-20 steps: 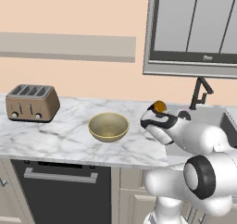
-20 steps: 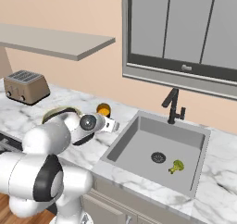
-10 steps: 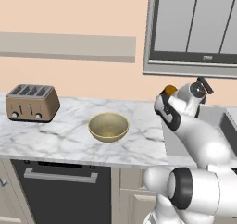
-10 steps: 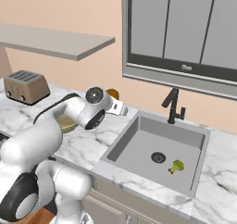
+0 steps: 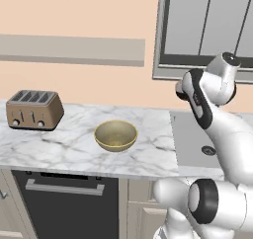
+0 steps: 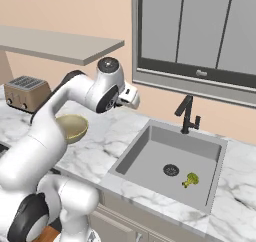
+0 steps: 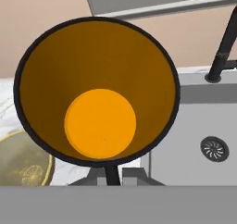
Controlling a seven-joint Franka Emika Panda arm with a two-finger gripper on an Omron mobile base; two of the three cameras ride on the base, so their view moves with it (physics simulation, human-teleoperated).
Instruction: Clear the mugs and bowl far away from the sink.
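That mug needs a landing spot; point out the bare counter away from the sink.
Bare marble lies between the toaster and the bowl, and along the front edge. The strip between bowl and sink is free too, but too near it. No crowded patch.

The black mug (image 7: 97, 91) hides much of the bowl (image 7: 18, 163) behind it.

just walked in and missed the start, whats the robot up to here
The robot arm has the black mug with the orange inside clamped by its handle in its tool, lifted above the marble counter left of the sink. The tan bowl sits on the counter, with a toaster further left. A small green item lies in the sink basin.
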